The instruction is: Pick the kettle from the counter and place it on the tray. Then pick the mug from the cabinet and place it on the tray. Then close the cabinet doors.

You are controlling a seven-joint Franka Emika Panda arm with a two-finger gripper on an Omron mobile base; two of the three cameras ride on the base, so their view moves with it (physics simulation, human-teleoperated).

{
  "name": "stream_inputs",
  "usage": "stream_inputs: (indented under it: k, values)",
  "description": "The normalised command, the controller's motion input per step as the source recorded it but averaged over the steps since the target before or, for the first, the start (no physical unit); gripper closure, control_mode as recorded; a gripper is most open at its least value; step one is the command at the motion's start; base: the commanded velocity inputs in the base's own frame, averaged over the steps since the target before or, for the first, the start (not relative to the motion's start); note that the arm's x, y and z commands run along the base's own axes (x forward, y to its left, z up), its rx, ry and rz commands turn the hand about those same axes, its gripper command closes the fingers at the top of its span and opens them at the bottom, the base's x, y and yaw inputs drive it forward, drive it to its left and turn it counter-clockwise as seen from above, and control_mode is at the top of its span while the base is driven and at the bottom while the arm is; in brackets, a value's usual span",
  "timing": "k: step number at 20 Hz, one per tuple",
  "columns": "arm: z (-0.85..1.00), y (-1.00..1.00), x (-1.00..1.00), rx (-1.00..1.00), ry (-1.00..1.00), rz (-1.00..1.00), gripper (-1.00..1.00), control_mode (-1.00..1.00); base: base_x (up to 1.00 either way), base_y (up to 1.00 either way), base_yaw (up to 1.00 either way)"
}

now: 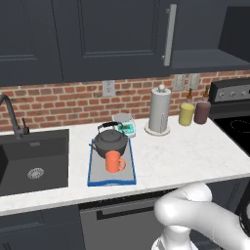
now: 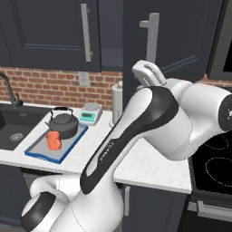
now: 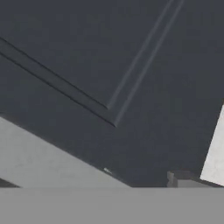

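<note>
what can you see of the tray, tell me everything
The tray is a flat grey rectangle with a blue rim, plastic-looking, lying level on the white counter just right of the black sink. It carries the dark kettle toward its back and the orange mug upright in front of it. A small digital scale sits just behind its far end.

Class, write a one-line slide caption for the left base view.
Kettle and orange mug sit together on the blue-rimmed tray beside the sink.

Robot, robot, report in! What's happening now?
Gripper open, facing door panel. Kettle and mug on tray. One cabinet door ajar.
</note>
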Motion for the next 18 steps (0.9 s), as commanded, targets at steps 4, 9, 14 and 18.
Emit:
stream_inputs:
  k: [4,9,14,18]
  values:
    - [-0.20,0.90,0.54,-0.13,-0.01,0.00,-1.00,-1.00,0.00,0.00,0.00]
    - [-0.16,0.75,0.68,-0.14,0.00,0.01,-1.00,-1.00,0.00,0.00,0.00]
    - [0.02,0.43,0.78,-0.09,0.00,0.00,-1.00,-1.00,0.00,0.00,0.00]
    - [0.05,0.19,0.71,-0.06,0.00,0.00,-1.00,-1.00,0.00,0.00,0.00]
